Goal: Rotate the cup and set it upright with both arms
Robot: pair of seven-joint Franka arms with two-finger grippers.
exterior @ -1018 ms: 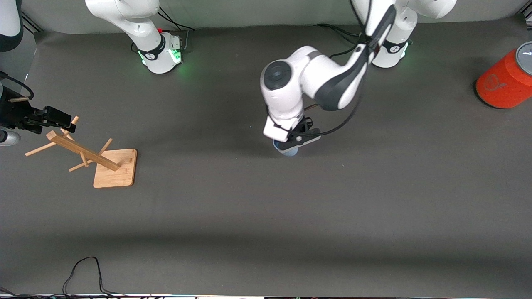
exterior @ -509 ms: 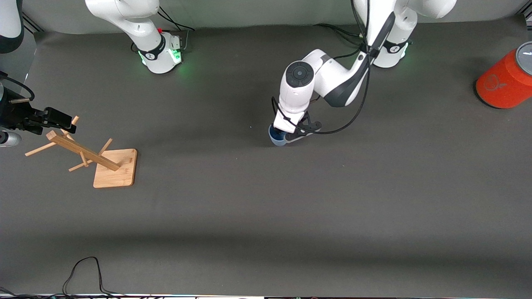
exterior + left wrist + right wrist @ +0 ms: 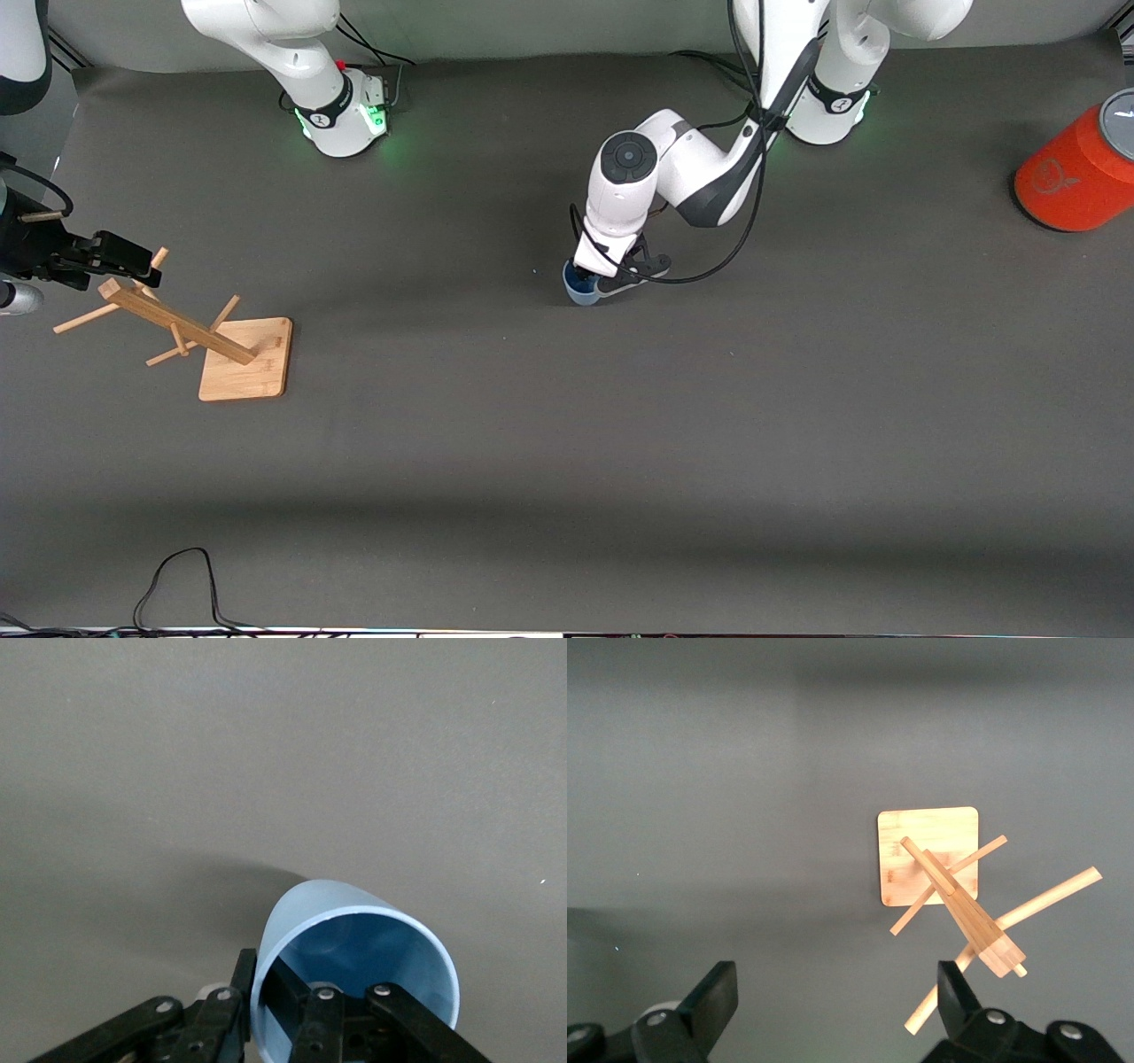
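Observation:
The light-blue cup [image 3: 576, 289] is near the table's middle, tilted, with its open mouth showing from above. My left gripper [image 3: 609, 282] is shut on the cup's rim. In the left wrist view one finger [image 3: 285, 981] is inside the cup [image 3: 354, 943] and the other finger [image 3: 244, 973] is outside, pinching the wall; the gripper [image 3: 263, 979] sits at that wall. I cannot tell whether the cup touches the table. My right gripper [image 3: 106, 257] waits open and empty over the wooden rack at the right arm's end, as its wrist view [image 3: 837, 1001] shows.
A wooden peg rack [image 3: 182, 330] on a square base [image 3: 928, 850] stands at the right arm's end. A large orange cylinder with a grey top [image 3: 1076, 173] lies at the left arm's end. A black cable [image 3: 177, 571] loops at the edge nearest the camera.
My left arm has drawn back toward its base and turned its wrist. The cup has moved with it, away from the camera, and its mouth now faces up. The right arm has not moved.

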